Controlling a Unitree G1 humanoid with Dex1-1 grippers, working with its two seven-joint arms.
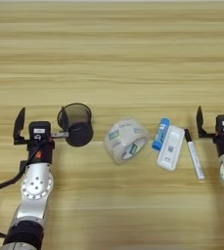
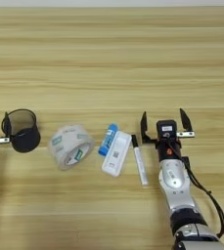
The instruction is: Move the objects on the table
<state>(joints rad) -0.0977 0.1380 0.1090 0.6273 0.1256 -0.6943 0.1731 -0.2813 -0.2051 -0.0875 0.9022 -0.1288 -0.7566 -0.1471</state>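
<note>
Black mesh cup (image 1: 76,124) standing upright on the table (image 1: 113,58); clear tape roll (image 1: 126,139) leaning beside it. Blue stick (image 1: 161,134), white device (image 1: 171,148), marker (image 1: 194,155) lying side by side, right.

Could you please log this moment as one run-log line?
left pincer: open, one finger by mesh cup | right pincer: open, empty, beside marker | tape roll, blue stick, white device: untouched on table

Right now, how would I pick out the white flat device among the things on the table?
On the wooden table, a row of small things lies between the two arms. Right of the clear tape roll, the white flat device lies between a blue stick and a marker: the only white slab.
</note>
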